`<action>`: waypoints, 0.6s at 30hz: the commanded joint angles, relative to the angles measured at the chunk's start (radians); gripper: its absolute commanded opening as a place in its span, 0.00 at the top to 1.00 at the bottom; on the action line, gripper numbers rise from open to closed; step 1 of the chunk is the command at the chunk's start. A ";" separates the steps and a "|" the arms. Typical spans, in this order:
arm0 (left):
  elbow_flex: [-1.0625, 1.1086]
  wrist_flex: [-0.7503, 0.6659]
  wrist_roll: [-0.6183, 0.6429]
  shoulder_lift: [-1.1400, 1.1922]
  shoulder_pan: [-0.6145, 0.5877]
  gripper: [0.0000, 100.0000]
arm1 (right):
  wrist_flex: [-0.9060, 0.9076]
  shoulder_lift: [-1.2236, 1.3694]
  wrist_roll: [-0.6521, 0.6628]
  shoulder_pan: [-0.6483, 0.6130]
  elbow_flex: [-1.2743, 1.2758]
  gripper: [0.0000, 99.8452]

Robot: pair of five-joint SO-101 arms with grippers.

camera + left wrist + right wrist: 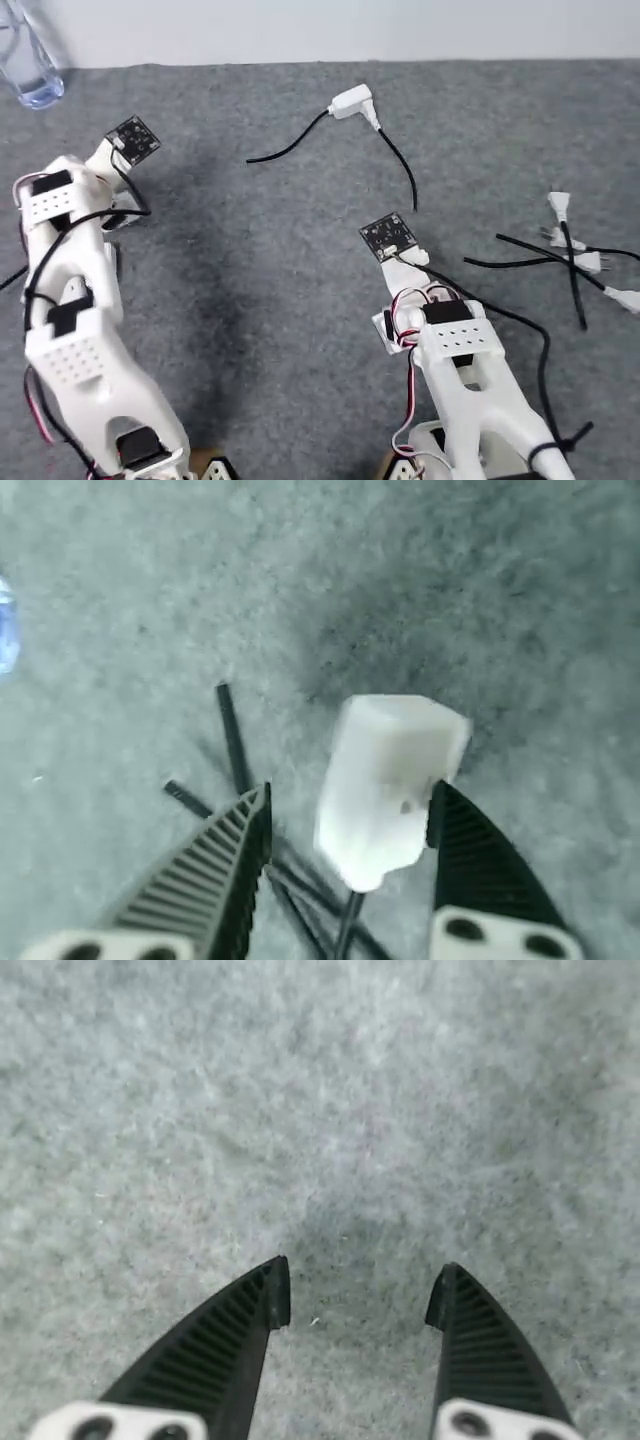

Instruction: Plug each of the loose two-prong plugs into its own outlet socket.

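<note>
Left wrist view, left end effector (350,788) spread around white connector (395,750) (ungripped); right end effector (364,1265) spread

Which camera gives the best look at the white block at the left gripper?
The left wrist view: the white block sits close up between the left gripper's open fingers, nearer one than the other, black cords beneath. In the high view the left arm covers that spot. The right wrist view faces bare carpet.
</note>
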 commanded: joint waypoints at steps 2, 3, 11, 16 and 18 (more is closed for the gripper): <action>-0.209 0.097 -0.008 0.112 0.008 0.76 | -0.021 -0.027 0.000 -0.005 -0.006 0.77; -0.240 0.117 -0.008 0.135 0.008 0.76 | -0.021 -0.027 0.000 -0.005 -0.006 0.77; -0.493 0.388 -0.071 0.278 0.021 0.89 | -0.021 -0.027 0.000 -0.005 -0.006 0.77; -0.651 0.569 -0.106 0.319 0.049 0.98 | -0.021 -0.027 0.000 -0.005 -0.006 0.77; -0.711 0.618 -0.106 0.327 0.060 0.99 | -0.021 -0.027 0.000 -0.005 -0.006 0.77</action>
